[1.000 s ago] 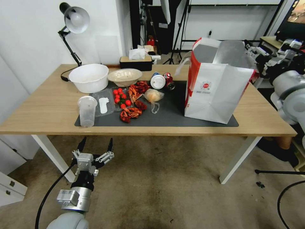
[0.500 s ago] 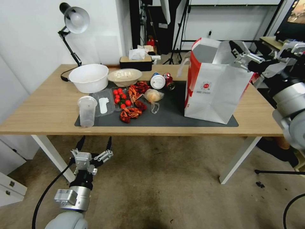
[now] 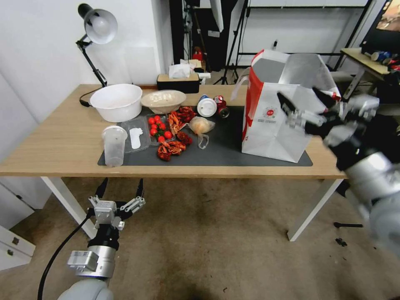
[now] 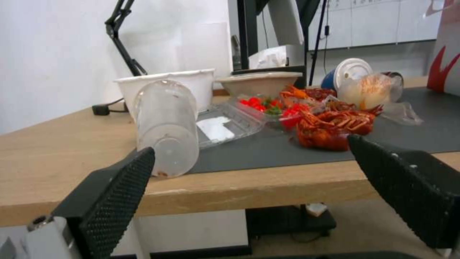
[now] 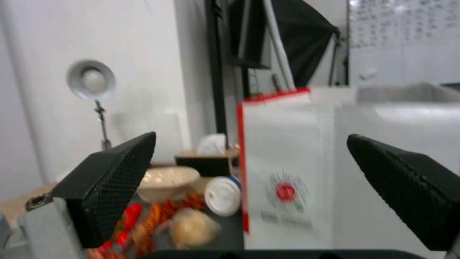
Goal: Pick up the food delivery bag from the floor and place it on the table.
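Head view: the large boxy white food delivery bag with red sides and silver foil lining [image 3: 283, 112] stands upright on the right end of the dark grey mat [image 3: 225, 146] covering the wide light-wood tabletop [image 3: 54, 137], its mouth open; it is off the brownish-grey stained floor [image 3: 216, 241], so the placement appears done. The right pincer [image 3: 306, 106] hangs in front of the bag's near face, fingers spread wide and gripping nothing; whether a fingertip touches the paper cannot be told. The left pincer [image 3: 121, 191] is parked low over the floor at the near left, below the tabletop edge, spread wide and empty, presumably kept clear of the work. Left wrist view: the left pincer's black textured fingers [image 4: 113, 201] stand well apart, framing a clear plastic cup [image 4: 168, 126] at the near edge of the mat, with red crayfish [image 4: 335, 126] further right. Right wrist view: the right pincer's dark fingers [image 5: 110, 187] are wide apart with nothing between them; the bag, round red logo [image 5: 286, 190] facing the camera, stands beyond them on the tabletop.
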Controlling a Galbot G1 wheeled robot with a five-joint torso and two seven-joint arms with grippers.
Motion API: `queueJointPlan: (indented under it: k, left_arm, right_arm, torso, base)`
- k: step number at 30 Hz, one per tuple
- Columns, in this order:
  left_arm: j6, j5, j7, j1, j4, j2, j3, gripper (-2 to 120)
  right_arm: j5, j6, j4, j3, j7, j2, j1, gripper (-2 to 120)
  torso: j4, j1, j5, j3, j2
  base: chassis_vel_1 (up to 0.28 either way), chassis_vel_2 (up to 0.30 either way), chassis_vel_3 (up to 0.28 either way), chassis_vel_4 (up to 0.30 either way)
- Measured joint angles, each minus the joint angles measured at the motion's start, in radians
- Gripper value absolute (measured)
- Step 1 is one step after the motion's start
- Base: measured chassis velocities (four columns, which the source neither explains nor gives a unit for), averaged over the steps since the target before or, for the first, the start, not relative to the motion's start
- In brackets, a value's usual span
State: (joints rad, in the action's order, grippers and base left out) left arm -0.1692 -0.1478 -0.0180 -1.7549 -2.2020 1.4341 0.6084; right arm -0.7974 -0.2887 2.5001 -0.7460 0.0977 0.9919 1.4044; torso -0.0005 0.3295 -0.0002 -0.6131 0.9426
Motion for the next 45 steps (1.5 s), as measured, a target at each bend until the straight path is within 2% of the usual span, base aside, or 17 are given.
queueJointPlan:
  k: [1,2,4,5,8,9,12,13,16,21,25,29,37,45]
  left_arm:
    - [-0.001,-0.001,0.0,0.001,0.004,-0.001,-0.001,100]
    - [-0.001,-0.001,0.0,0.001,0.004,-0.001,-0.001,100]
    - [-0.004,-0.001,0.0,0.002,0.007,-0.003,-0.003,100]
    - [-0.004,-0.001,0.0,0.002,0.007,-0.003,-0.003,100]
    - [-0.016,-0.003,0.0,0.001,0.015,-0.008,-0.004,100]
    - [-0.016,-0.003,0.0,0.001,0.015,-0.008,-0.004,100]
    - [-0.026,-0.007,-0.001,0.003,0.027,-0.013,-0.003,100]
    - [-0.026,-0.007,-0.001,0.003,0.027,-0.013,-0.003,100]
    - [-0.03,-0.009,-0.001,0.008,0.038,-0.018,-0.005,100]
    - [-0.031,-0.011,-0.002,0.012,0.046,-0.019,-0.008,100]
    - [-0.049,-0.013,-0.006,0.014,0.062,-0.018,-0.007,100]
    - [-0.052,-0.017,-0.006,0.015,0.065,-0.019,-0.005,100]
    - [-0.09,-0.022,-0.009,0.02,0.097,-0.003,-0.006,100]
    - [-0.096,-0.008,-0.015,0.021,0.104,-0.002,-0.001,100]
  right_arm:
    - [0.082,0.036,0.006,0.012,-0.028,0.064,0.058,100]
    - [0.082,0.036,0.006,0.012,-0.028,0.064,0.058,100]
    - [0.171,0.093,0.002,0.028,-0.064,0.133,0.12,100]
    - [0.171,0.093,0.002,0.028,-0.064,0.133,0.12,100]
    - [0.265,0.184,-0.025,0.049,-0.1,0.212,0.193,100]
    - [0.265,0.184,-0.025,0.049,-0.1,0.212,0.193,100]
    - [0.337,0.281,-0.071,0.053,-0.135,0.284,0.257,100]
    - [0.337,0.281,-0.071,0.053,-0.135,0.284,0.257,100]
    - [0.378,0.357,-0.13,0.051,-0.16,0.331,0.304,100]
    - [0.402,0.404,-0.186,0.048,-0.179,0.354,0.32,100]
    - [0.437,0.481,-0.32,0.058,-0.214,0.398,0.343,100]
    - [0.44,0.505,-0.379,0.061,-0.234,0.408,0.341,100]
    - [0.437,0.529,-0.447,0.059,-0.267,0.407,0.326,100]
    - [0.435,0.536,-0.482,0.058,-0.273,0.406,0.308,100]
  torso:
    - [0.0002,0.0,0.0004,0.0,0.0]
    - [0.0002,0.0,0.0004,0.0,0.0]
    - [0.0004,0.0,-0.0001,0.0,0.0]
    - [0.0004,0.0,-0.0001,0.0,0.0]
    - [0.0005,0.0,0.0,0.0,0.0]
    - [0.0005,0.0,0.0,0.0,0.0]
    - [0.0004,0.0,0.0,0.0,0.0]
    - [0.0004,0.0,0.0,0.0,0.0]
    - [0.0002,0.0,0.0001,0.0,0.0]
    - [0.0005,0.0,0.0003,0.0,0.0]
    - [0.0003,0.0,0.0004,0.0,0.0]
    - [0.0004,0.0,0.0003,0.0,0.0]
    - [0.0004,0.0,0.0001,0.0,0.0]
    - [0.0004,0.0,0.0003,0.0,0.0]
  base:
    - [0.0,0.0,0.0,0.0]
    - [0.0,0.0,0.0,0.0]
    - [0.0,0.0,0.0,0.0]
    - [0.0,0.0,0.0,0.0]
    - [0.0,0.0,0.0,0.0]
    - [0.0,0.0,0.0,0.0]
    - [0.0,0.0,0.0,0.0]
    - [0.0,0.0,0.0,0.0]
    - [0.0,0.0,0.0,0.0]
    - [0.0,0.0,0.0,0.0]
    - [0.0,0.0,0.0,0.0]
    - [0.0,0.0,0.0,0.0]
    - [0.0,0.0,0.0,0.0]
    - [0.0,0.0,0.0,0.0]
